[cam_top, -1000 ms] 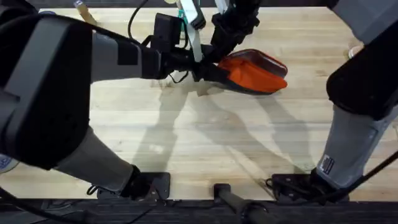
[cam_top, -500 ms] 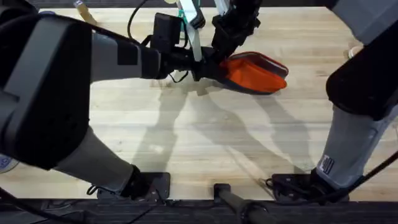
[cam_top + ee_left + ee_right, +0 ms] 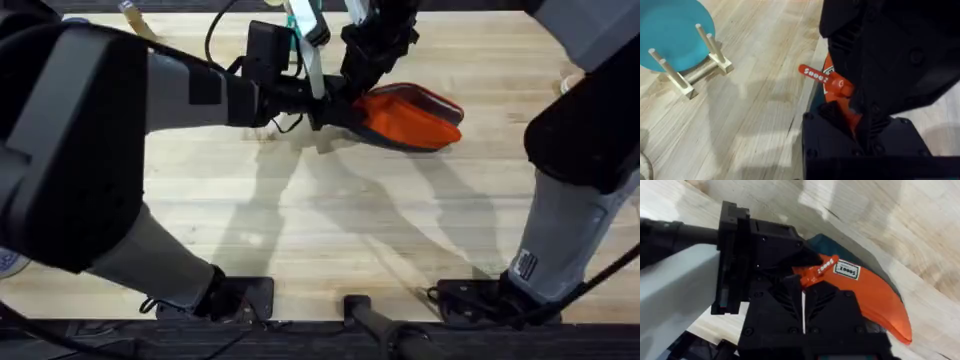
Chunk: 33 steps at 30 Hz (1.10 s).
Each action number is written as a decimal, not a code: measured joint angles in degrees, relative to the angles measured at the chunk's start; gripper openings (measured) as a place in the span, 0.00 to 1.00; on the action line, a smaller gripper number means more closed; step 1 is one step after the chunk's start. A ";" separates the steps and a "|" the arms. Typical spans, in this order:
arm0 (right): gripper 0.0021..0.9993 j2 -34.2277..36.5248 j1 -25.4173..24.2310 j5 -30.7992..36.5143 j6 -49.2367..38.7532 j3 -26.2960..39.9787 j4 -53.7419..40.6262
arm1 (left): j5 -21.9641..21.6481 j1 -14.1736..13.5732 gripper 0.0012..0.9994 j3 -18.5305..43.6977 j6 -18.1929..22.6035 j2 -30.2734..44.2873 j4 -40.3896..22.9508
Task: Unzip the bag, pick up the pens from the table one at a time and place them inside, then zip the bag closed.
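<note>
The bag [image 3: 412,118] lies on the far middle of the desk [image 3: 330,230], both arms crowded at its near-left end. The right gripper [image 3: 803,311] has its fingers pressed together on the orange zip pull [image 3: 815,272]. The left gripper [image 3: 860,131] sits against the same end of the bag; whether its fingers pinch the fabric I cannot tell. A wooden stand with a teal plate [image 3: 675,35] sits well apart. The step looks like zipping. To do it well, anchor the bag's end firmly with the left and draw the pull straight along the zipper line, low and steady, so the fabric doesn't bunch
</note>
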 joint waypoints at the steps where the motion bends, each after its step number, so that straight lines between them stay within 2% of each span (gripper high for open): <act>1: 0.03 0.00 0.00 0.00 0.00 0.00 0.00 | 0.00 0.00 0.04 0.00 0.00 0.00 0.00; 18: 0.03 -0.20 0.10 1.87 -0.03 0.72 -0.99 | 0.09 0.00 0.04 0.00 0.00 0.00 0.28; 26: 0.03 -4.36 0.15 5.37 -0.34 0.72 -2.98 | 1.00 0.00 0.04 0.13 -0.02 0.00 1.12; 33: 0.03 -7.64 -1.61 7.90 -0.79 1.78 -4.25 | -1.40 0.00 0.04 -0.72 0.00 0.01 -0.55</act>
